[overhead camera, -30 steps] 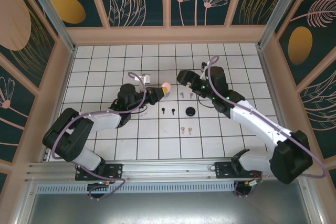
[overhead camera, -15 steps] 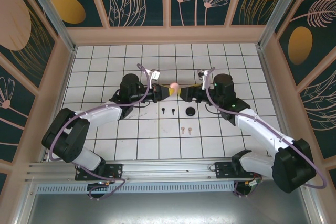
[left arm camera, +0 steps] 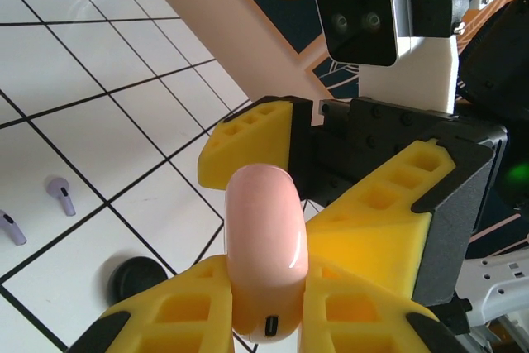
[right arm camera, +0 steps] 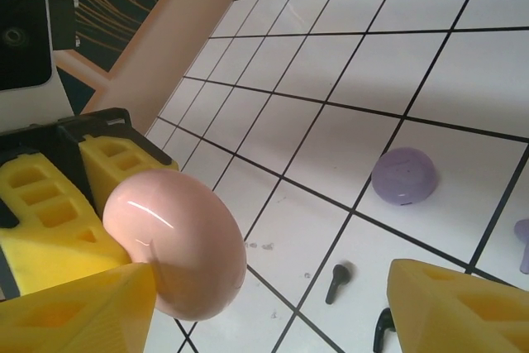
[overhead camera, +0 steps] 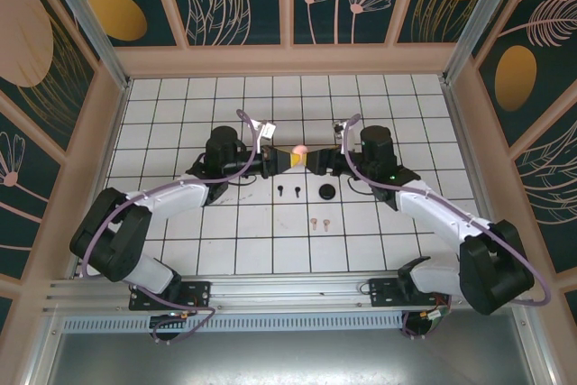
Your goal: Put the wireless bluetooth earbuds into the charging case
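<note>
Pinching the pink charging case (left arm camera: 263, 245), the left gripper (left arm camera: 266, 312) presents it; the right gripper (right arm camera: 264, 303), open around it, must grip its lid.

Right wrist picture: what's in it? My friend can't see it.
A shiny pink round case is gripped by the left gripper, while the right gripper stands open around it. Behind, a lilac case and two black earbuds lie on white tiles.

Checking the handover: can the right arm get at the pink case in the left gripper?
Likely yes: the pink case juts clear of the left gripper, and the right gripper has its open jaws flanking it with nothing between.
</note>
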